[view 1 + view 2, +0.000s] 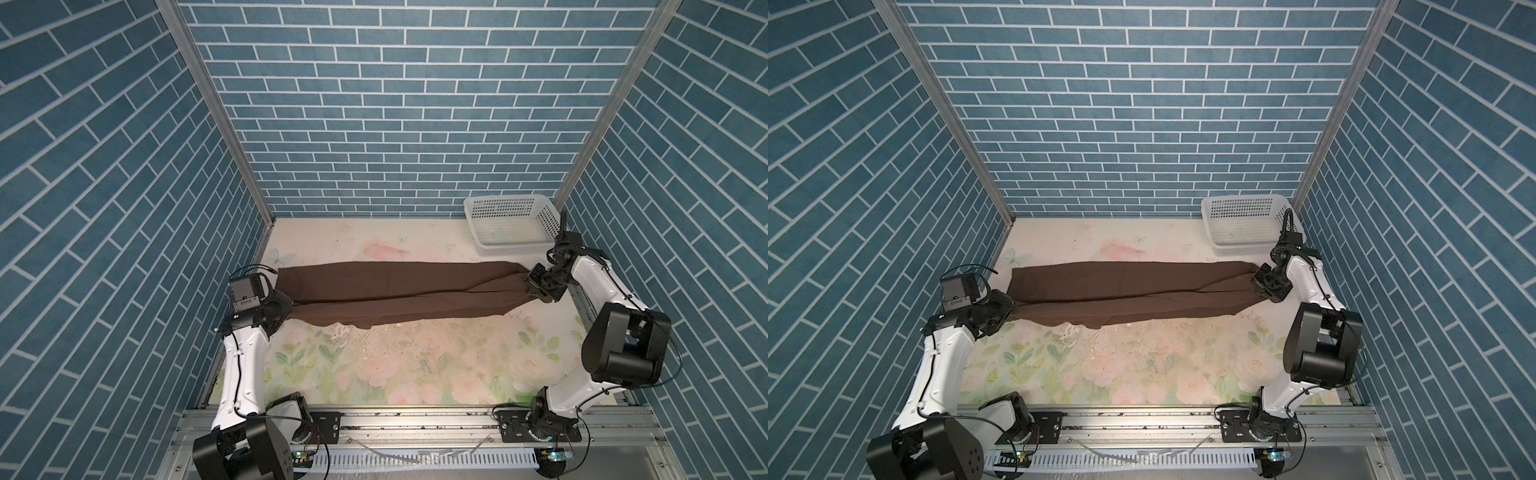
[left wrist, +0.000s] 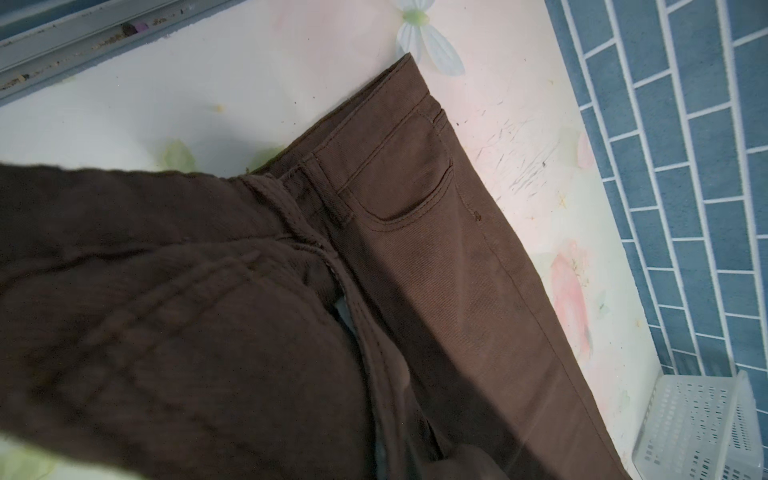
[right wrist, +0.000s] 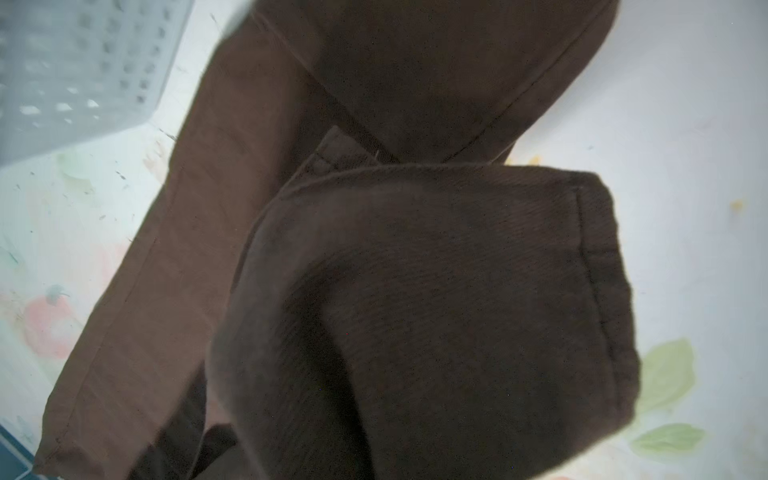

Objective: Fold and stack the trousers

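Across the middle of the table [image 1: 415,374], the trousers [image 1: 399,291] are lying stretched side to side, with the long axis running gripper to gripper. The left gripper [image 1: 288,311] is pinching the waistband end, jaws together on cloth. The right gripper [image 1: 532,284] is clamping a leg hem at the opposite end; fabric is hiding its fingers in the wrist view, but they're closed. The far leg is lying flat, and the near leg is sagging between the two grips toward the front edge. Each arm is sitting at its own end, neither nearer the middle. My read: the next move is carrying the near leg away from the arms, onto the far one. The white basket [image 1: 511,226] is sitting just beyond the right gripper.
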Robot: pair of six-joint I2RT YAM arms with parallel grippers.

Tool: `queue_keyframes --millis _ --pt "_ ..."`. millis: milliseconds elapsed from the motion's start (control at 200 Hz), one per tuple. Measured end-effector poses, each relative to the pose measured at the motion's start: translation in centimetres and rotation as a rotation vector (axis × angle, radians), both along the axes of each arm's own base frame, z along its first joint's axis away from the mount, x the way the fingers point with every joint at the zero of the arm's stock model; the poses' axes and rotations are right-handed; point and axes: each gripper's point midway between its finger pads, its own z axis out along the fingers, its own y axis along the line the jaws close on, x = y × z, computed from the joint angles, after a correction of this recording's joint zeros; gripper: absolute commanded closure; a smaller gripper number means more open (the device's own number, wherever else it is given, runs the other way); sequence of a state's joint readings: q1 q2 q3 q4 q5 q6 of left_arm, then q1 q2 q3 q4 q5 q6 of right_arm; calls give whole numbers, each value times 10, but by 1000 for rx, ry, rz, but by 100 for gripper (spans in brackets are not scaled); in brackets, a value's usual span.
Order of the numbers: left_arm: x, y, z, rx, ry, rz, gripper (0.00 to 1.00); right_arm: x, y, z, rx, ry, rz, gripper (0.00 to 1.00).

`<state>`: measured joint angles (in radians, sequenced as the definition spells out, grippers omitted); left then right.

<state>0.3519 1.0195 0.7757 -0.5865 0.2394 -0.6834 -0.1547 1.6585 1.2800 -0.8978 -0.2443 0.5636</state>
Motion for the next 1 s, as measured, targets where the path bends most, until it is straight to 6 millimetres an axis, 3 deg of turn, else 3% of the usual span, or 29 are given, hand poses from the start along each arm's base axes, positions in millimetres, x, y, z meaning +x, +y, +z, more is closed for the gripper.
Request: queue_keyframes --millis 120,310,385,455,525,600,680,780,850,1000 --pt "-2 0 3 9 -6 2 100 -19 5 16 2 -35 20 100" --pt "-3 1 4 16 -2 3 100 -94 14 59 -28 -147 14 100" --pt "-2 2 6 16 -2 2 100 -114 16 60 -27 -137 -1 100" --pt "0 2 10 21 -4 -3 100 -117 15 56 -27 -110 -17 100" --pt "2 3 15 27 -11 -7 100 -104 11 42 -21 -36 -27 100" --pt "3 3 16 28 -13 -7 100 -68 3 23 -17 51 -30 100" --pt "2 3 16 26 -9 -7 100 -6 -8 -3 -18 85 -49 62" --pt "2 5 14 32 1 0 100 50 -22 -27 -51 37 -66 40" --pt "1 7 13 38 7 6 100 64 -26 -29 -78 7 -68 35" --pt "0 10 10 51 23 19 100 60 -33 -15 -165 -48 -49 34"
